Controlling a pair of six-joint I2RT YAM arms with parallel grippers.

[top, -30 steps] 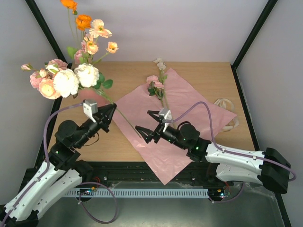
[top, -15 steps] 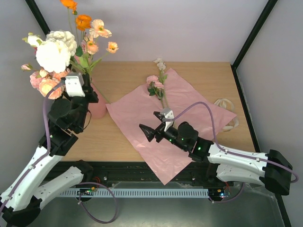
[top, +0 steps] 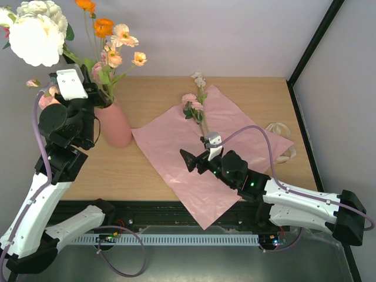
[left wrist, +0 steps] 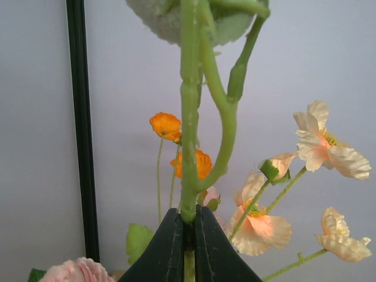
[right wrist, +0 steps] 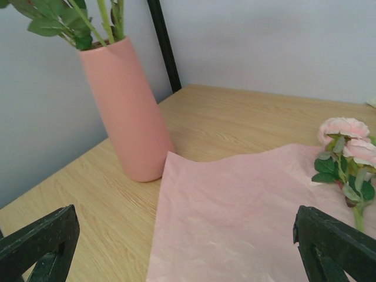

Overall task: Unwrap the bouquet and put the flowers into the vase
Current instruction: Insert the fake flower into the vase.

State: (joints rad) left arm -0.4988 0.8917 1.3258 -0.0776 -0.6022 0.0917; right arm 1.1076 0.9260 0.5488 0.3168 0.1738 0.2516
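The salmon-pink vase [top: 113, 126] stands at the table's left with orange and peach flowers [top: 111, 41] in it. My left gripper [top: 100, 95] hovers well above the vase's mouth, shut on a thick green stem [left wrist: 189, 147] that carries big cream blooms [top: 35, 32] high at the top left. The bouquet lies unwrapped: its pink sheet [top: 235, 132] is spread flat, with a pink rose stem [top: 191, 106] and a small cream sprig [top: 198, 79] at its far edge. My right gripper [top: 189, 160] hangs open and empty over the sheet [right wrist: 247, 205], facing the vase [right wrist: 126, 111].
A cream ribbon [top: 283, 141] lies coiled on the wood at the right, beside the sheet. Black frame posts [top: 56, 32] rise at both back corners, the left one close to the raised blooms. The sheet's near corner hangs over the table's front edge.
My left arm has swung the cream-flowered stem up from low over the table to upright above the vase. The right gripper has drifted slightly right and stayed open.
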